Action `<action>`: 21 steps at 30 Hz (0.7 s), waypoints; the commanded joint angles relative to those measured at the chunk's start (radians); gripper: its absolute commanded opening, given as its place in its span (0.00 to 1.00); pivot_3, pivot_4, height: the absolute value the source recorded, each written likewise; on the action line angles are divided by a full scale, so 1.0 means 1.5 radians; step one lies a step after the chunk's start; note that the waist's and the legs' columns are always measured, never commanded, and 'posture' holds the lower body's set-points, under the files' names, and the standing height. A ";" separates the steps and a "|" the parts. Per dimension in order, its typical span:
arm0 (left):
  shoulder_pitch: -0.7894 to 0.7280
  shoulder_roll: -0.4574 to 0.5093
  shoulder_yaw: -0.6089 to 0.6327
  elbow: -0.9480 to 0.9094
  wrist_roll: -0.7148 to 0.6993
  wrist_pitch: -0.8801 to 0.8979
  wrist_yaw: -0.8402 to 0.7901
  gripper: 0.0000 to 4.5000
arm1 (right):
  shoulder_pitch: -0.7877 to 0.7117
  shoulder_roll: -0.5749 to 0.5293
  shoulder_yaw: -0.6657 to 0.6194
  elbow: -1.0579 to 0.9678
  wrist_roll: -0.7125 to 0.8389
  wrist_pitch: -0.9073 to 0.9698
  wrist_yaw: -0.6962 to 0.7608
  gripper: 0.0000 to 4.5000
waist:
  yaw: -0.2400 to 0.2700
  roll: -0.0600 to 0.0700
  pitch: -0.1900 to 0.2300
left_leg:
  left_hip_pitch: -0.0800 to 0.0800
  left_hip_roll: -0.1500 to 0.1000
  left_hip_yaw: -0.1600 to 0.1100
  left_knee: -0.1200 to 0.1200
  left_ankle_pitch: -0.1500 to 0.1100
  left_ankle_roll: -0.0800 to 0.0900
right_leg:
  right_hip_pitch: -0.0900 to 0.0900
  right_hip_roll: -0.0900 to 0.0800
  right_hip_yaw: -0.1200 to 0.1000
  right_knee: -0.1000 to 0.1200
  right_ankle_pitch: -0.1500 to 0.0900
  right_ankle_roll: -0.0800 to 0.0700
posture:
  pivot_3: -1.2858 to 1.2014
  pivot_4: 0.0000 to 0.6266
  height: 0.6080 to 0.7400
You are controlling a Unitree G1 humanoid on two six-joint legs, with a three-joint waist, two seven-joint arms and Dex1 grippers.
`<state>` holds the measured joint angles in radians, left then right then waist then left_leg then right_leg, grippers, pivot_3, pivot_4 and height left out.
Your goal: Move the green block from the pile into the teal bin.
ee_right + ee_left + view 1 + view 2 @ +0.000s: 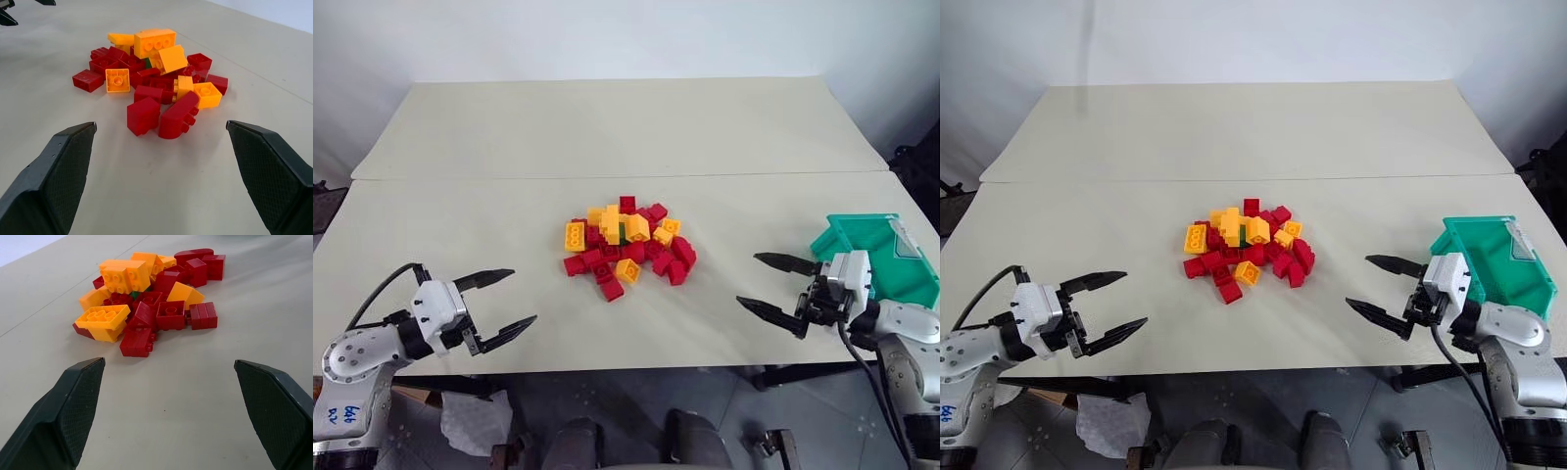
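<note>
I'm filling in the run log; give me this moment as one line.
left gripper: open, empty | right gripper: open, empty | green block: buried in pile | teal bin: empty

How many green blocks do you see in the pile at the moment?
1: the green block sits near the middle of the pile, mostly buried under yellow-orange bricks. Others may be hidden.

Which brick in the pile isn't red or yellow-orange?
The green block, the only green one. It sits near the middle of the pile, mostly buried beneath yellow-orange bricks, so only a sliver shows.
</note>
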<state>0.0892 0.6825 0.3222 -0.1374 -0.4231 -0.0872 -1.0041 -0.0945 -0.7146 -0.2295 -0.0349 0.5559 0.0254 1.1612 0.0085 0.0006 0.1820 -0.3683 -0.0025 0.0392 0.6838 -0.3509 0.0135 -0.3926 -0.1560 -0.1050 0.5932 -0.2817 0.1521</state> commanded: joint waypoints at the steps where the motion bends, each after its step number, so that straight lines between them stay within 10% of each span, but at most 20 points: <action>1: -0.005 0.003 0.009 -0.001 0.003 -0.019 0.006 1.00 | -0.001 -0.007 -0.016 -0.003 -0.001 -0.010 0.007 0.99 | 0.001 0.000 0.000 | 0.000 0.000 0.000 0.000 0.000 0.000 | 0.000 0.000 0.000 0.000 0.000 0.000 | 0.52 0.24 1.00; 8: -0.005 0.002 0.027 -0.024 -0.084 0.054 -0.007 1.00 | -0.032 0.027 0.030 -0.055 0.013 0.041 -0.023 0.99 | 0.002 0.000 0.000 | 0.000 0.000 0.000 0.000 0.000 0.000 | 0.000 0.000 0.000 0.000 0.000 0.000 | 0.52 0.24 1.00; 21: 0.074 -0.034 0.061 -0.035 -0.085 0.054 0.021 1.00 | -0.286 0.152 0.278 -0.005 -0.111 0.181 -0.085 0.05 | -0.008 0.000 0.000 | 0.000 0.001 -0.002 0.000 0.000 -0.001 | -0.001 0.001 0.000 0.001 0.000 0.000 | 0.52 0.24 1.00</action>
<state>0.1981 0.6393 0.4120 -0.1437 -0.5455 -0.0020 -0.9878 -0.4847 -0.5076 0.1486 -0.0542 0.4057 0.2788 1.0231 -0.0029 0.0006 0.1820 -0.3689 -0.0009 0.0367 0.6845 -0.3516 0.0121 -0.3941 -0.1544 -0.1046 0.5939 -0.2814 0.1514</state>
